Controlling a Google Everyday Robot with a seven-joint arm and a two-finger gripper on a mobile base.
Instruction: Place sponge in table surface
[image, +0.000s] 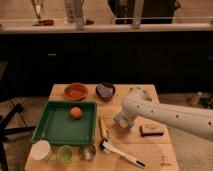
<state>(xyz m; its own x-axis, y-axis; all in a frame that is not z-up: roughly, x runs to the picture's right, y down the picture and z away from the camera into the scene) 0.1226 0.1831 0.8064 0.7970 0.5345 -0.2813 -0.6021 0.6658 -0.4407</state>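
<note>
The sponge (151, 130), a small brownish block with a dark underside, lies flat on the wooden table (150, 97) at the right. My white arm reaches in from the right. My gripper (122, 121) hangs low over the table's middle, just left of the sponge and right of the green tray (50, 134). It is apart from the sponge and I see nothing in it.
The green tray holds an orange fruit (75, 113). A red bowl (75, 91) and a dark bowl (105, 90) stand at the back. A white cup (41, 150), green cup (65, 153) and metal cup (88, 151) line the front. A brush (122, 152) and a wooden stick (102, 127) lie nearby.
</note>
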